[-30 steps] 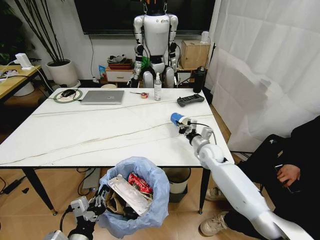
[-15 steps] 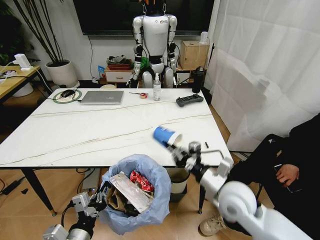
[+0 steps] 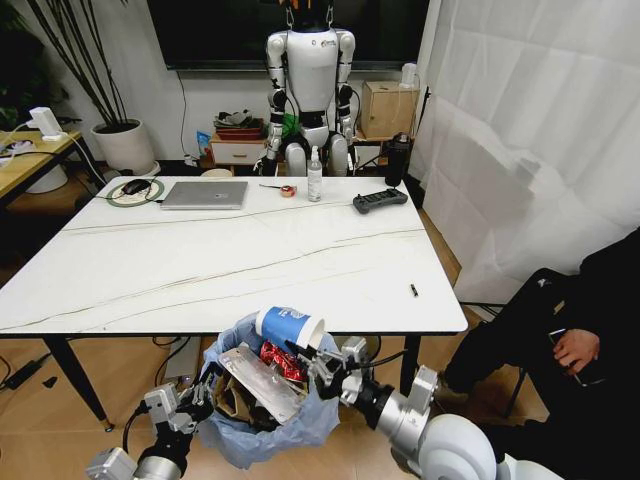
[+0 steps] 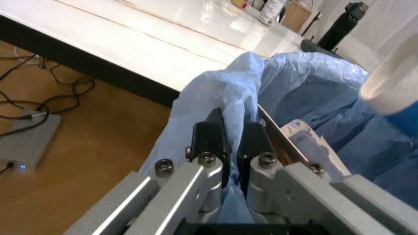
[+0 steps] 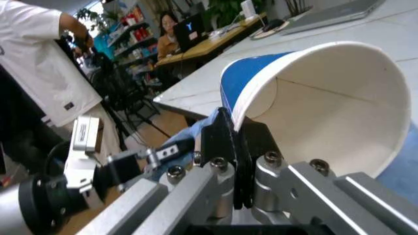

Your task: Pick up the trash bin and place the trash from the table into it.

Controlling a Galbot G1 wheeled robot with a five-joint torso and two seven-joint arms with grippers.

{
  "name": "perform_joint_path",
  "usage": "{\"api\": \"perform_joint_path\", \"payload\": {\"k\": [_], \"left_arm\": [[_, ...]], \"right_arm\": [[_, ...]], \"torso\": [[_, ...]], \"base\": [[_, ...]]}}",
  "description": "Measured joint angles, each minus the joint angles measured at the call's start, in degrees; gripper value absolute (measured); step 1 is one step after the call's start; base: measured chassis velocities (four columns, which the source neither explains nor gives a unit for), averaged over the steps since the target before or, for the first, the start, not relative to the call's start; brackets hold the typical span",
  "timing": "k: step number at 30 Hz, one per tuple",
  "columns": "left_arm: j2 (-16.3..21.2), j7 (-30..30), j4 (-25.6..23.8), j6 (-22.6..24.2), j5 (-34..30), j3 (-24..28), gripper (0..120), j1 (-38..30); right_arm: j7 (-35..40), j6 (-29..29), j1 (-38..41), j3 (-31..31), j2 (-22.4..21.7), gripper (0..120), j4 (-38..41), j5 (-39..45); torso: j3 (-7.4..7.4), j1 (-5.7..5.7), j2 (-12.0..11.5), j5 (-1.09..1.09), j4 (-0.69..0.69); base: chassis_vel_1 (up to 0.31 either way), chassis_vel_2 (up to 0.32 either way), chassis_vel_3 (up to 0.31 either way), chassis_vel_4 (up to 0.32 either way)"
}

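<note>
Right gripper (image 3: 318, 364) (closed) holds one paper cup (image 3: 289, 327) over trash bin (image 3: 300, 420).

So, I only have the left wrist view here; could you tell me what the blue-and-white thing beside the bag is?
Observer: It is the paper cup, on its side, pinched at the rim by the right tool over the trash bin.
Operator: Thank you. Is any trash on the table?
Observer: I see no wrappers or paper on the table; a small dark bit lies near its right edge.
Operator: And what is in the bin?
Observer: A red wrapper, a flat white packet and brown cardboard.
</note>
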Motion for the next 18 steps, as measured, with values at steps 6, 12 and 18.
{"api": "perform_joint_path", "payload": {"k": [6,12,18], "left_arm": [[-0.5,0.0,0.0,0.0,0.3,0.3,0,-0.2],[-0.9,0.0,0.2,0.1,0.7,0.7,0,-0.4],[-0.9,0.1,0.3,0.1,0.8,0.8,0,-0.5]], "right_arm": [[-0.9,0.8,-0.6,-1.9,-0.2,3,-0.1,-2.8],[-0.8,0.6,-0.1,-2.6,0.1,25,-0.9,-4.3],[0.2,0.1,-0.6,-1.2,-0.2,47,-1.5,-5.4]], "torso": [[0.00,0.00,0.0,0.00,-0.01],[0.00,0.00,0.0,0.00,0.00],[0.00,0.01,0.0,0.01,0.00]], "base": [[0.000,0.000,0.000,0.000],[0.000,0.000,0.000,0.000],[0.000,0.000,0.000,0.000]]}}
